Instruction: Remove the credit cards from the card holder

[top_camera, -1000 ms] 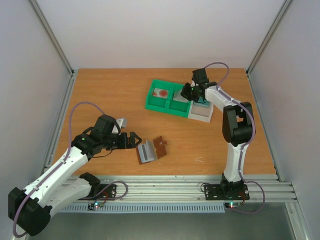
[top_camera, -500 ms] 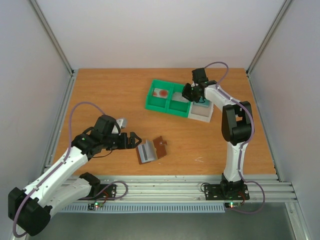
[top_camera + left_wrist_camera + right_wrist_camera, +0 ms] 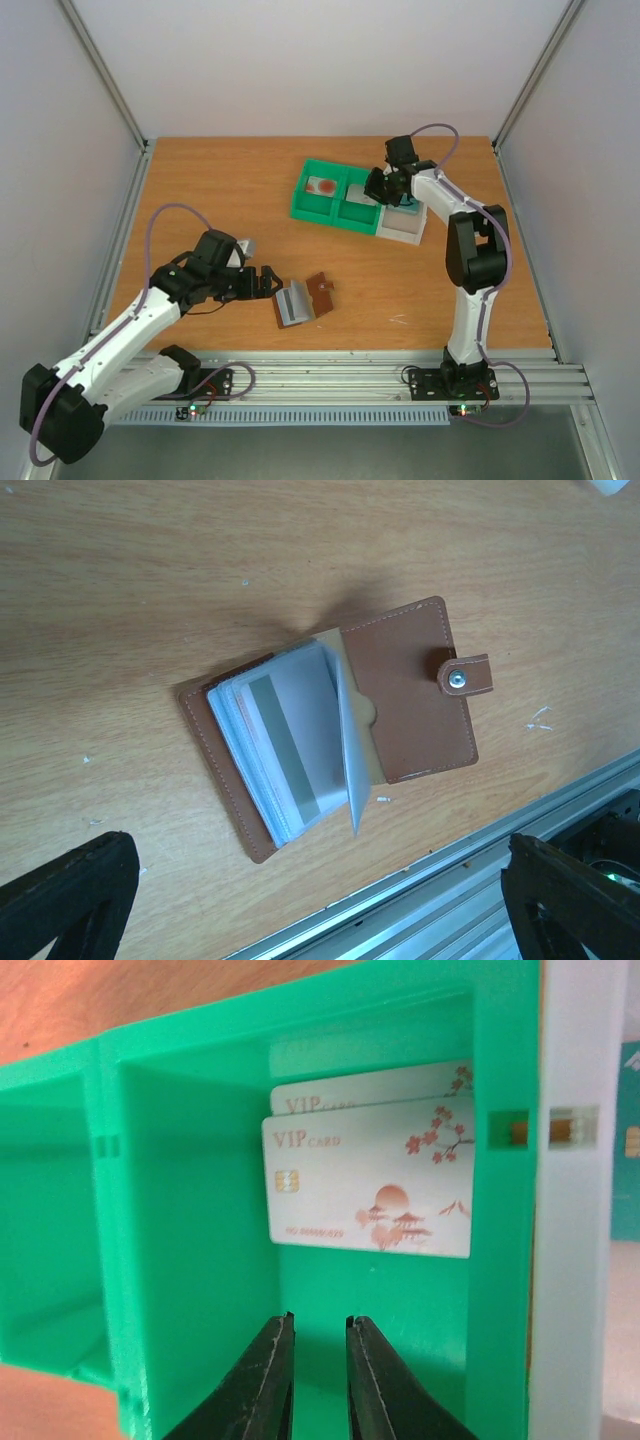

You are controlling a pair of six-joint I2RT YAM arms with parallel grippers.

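The brown card holder lies open on the table, its clear sleeves fanned and a card with a grey stripe showing inside. My left gripper hovers just left of it, open wide; in the left wrist view the gripper has the holder ahead of its spread fingers. My right gripper reaches into the green tray. There the gripper is open a little, with nothing between the fingers. Two white VIP cards lean against the far wall of that compartment.
The green tray stands at the back middle, with a grey-white compartment joined on its right. A red-marked card lies in its left compartment. An aluminium rail runs along the near table edge, close to the holder.
The right gripper's jaws have parted slightly inside the green compartment. The left arm has shifted a little beside the holder, still open.
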